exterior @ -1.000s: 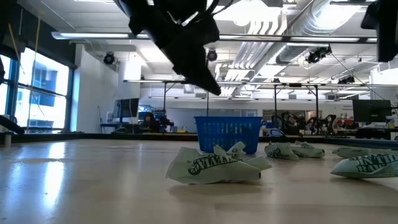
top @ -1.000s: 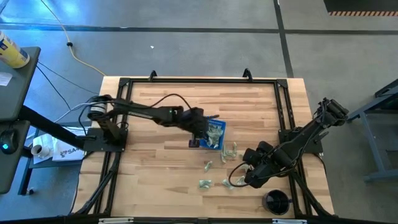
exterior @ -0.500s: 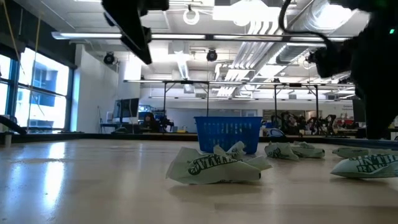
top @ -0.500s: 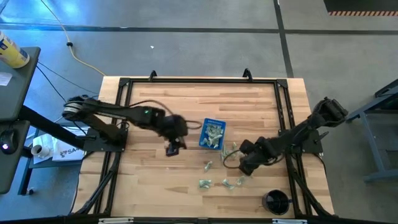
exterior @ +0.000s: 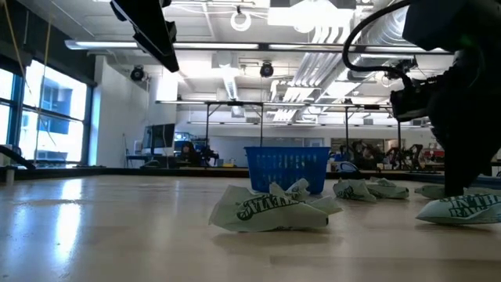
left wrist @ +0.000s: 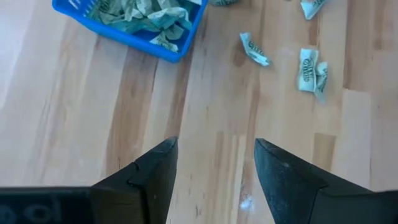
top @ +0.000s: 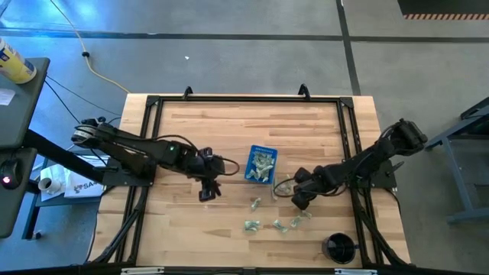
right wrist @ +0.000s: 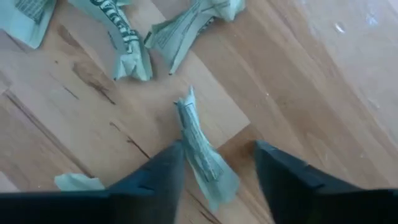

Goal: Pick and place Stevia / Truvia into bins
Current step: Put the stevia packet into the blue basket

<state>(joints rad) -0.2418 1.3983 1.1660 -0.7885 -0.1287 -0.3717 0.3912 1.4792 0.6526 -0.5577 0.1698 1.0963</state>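
The blue bin (top: 261, 164) sits mid-table with several Stevia sachets (left wrist: 140, 12) inside. More sachets lie loose on the wood near it (top: 256, 203) (top: 250, 224) (top: 294, 221). My right gripper (top: 299, 201) points down at the table, open, its fingers on either side of one crumpled sachet (right wrist: 198, 144) that lies flat on the wood. My left gripper (top: 207, 192) hangs to the bin's left, above the table. It is open with nothing between its fingers (left wrist: 214, 162). My right gripper comes at the sachet from above, with the fingers beside its long sides. One finger (right wrist: 163, 177) stands close against the sachet's long side; the other finger stands clear of it. I cannot tell whether the near finger touches the paper.
A round black cup (top: 339, 247) stands at the near right corner. A black frame (top: 244, 99) runs around the tabletop. Two more sachets (right wrist: 118, 37) (right wrist: 193, 18) lie just past the one between my right fingers. Bare wood lies left of the bin.
My left gripper has drawn back from over the bin toward the table's left and near side, and has risen. My right gripper has come down to the table, shifting left and toward the far edge, and now stands over a loose sachet.
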